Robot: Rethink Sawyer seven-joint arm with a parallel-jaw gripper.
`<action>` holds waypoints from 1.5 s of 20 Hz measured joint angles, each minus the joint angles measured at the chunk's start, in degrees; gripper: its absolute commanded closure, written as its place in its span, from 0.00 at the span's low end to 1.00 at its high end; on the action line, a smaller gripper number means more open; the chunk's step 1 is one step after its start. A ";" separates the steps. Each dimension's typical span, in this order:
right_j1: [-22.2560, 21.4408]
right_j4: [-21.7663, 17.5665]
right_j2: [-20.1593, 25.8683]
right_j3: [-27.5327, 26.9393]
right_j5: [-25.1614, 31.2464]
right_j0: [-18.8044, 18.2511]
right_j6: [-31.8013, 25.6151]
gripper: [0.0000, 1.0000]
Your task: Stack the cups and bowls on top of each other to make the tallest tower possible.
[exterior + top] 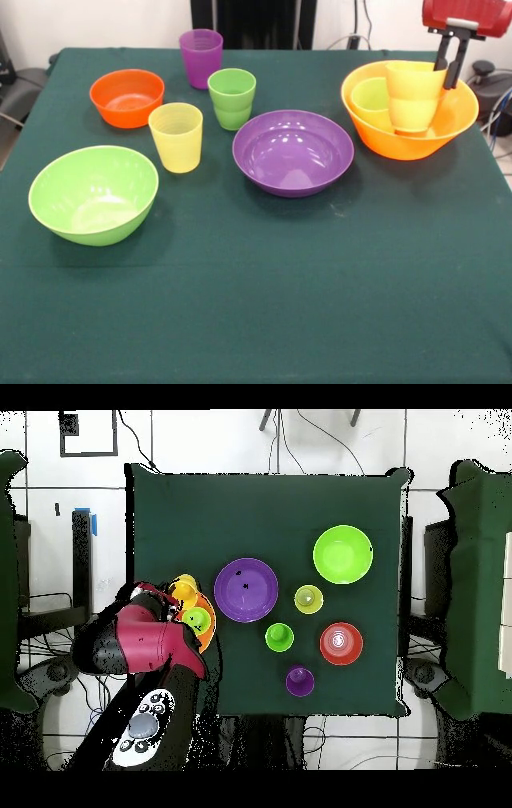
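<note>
The largest yellow-orange bowl (416,144) (208,634) stands at the right of the front view. Inside it stands a lime green cup (370,100) (196,620), and I hold a yellow-orange cup (413,94) (183,592) up over the bowl. My gripper (446,76) comes down from the top right. Its dark fingers (456,64) straddle the right wall of the yellow-orange cup, one inside and one outside, shut on it. Loose on the cloth are the purple bowl (293,152), lime green bowl (94,194), small orange bowl (126,96), purple cup (201,58), green ribbed cup (232,98) and pale yellow cup (176,136).
A dark green cloth (264,304) covers the table. In the overhead view my red arm (150,639) overhangs the table's left edge and hides part of the big bowl. Cables and chairs lie around the table on the floor.
</note>
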 measured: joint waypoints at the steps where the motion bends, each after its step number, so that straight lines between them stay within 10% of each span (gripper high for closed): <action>1: -0.02 0.00 0.01 0.00 0.00 0.00 0.00 1.00; 30: -0.29 1.94 0.36 0.00 0.00 1.05 0.00 1.00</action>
